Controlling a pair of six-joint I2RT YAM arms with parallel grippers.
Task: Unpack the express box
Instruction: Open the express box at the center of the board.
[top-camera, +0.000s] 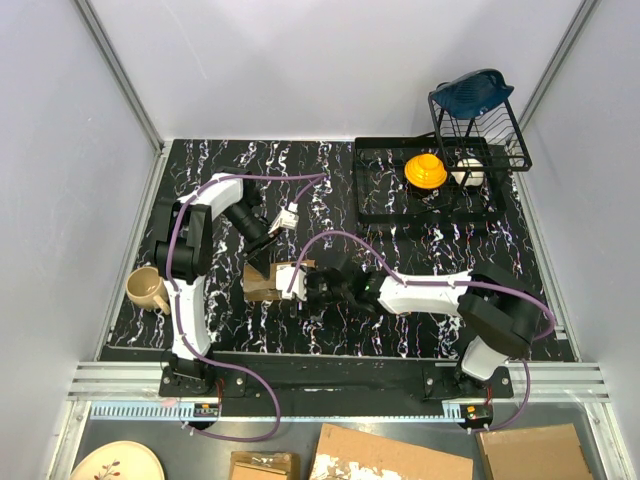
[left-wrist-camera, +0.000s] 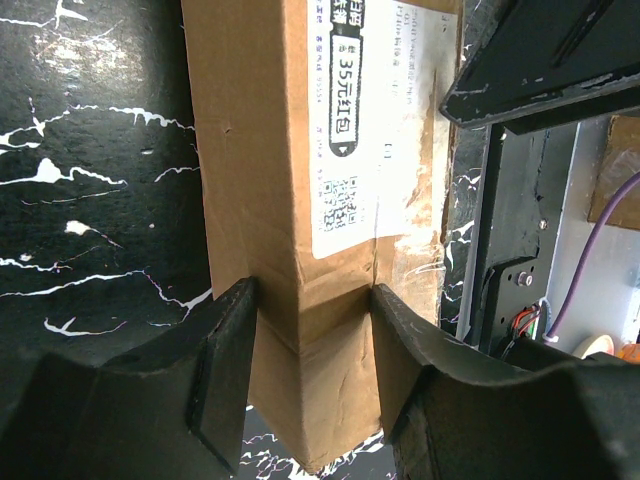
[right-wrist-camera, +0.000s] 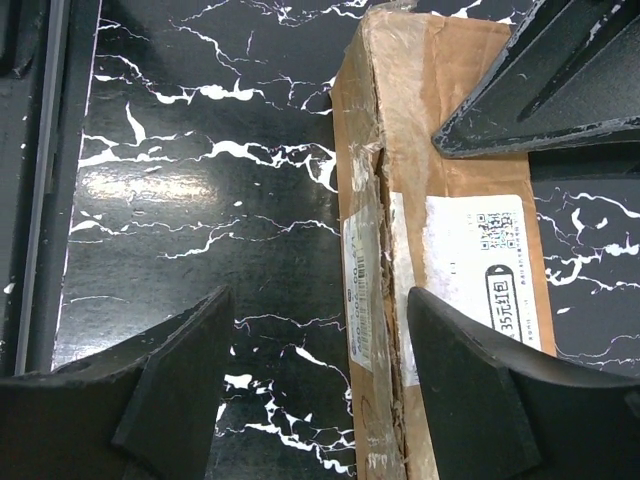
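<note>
top view: the box (top-camera: 270, 281) lies flat on the surface (top-camera: 330, 190), near the middle of the front edge, between my two arms. my left tool (top-camera: 262, 262) comes down on it from the far side and my right tool (top-camera: 306, 290) reaches in from the right end. a mug (top-camera: 147, 290) sits well to the left of the box and a dish rack (top-camera: 425, 190) is well beyond it on the right, neither in my path. loose cardboard pieces (top-camera: 395, 455) lie off the surface, nearer than the box.

left wrist: my left tool (left-wrist-camera: 315, 345) is clamped on one end of the box (left-wrist-camera: 255, 150), a finger pressed to each long side. i judge this is to pin it while the other arm works. the white label (left-wrist-camera: 365, 120) faces up.

right wrist: my right tool (right-wrist-camera: 320, 330) has its fingers apart, holding nothing. one finger is over bare surface (right-wrist-camera: 180, 200) and the other over the box (right-wrist-camera: 410, 180) top, straddling the taped, torn long edge (right-wrist-camera: 372, 210), probably to catch the flap there. the left tool's finger (right-wrist-camera: 540, 90) over the far end crowds that end.
</note>
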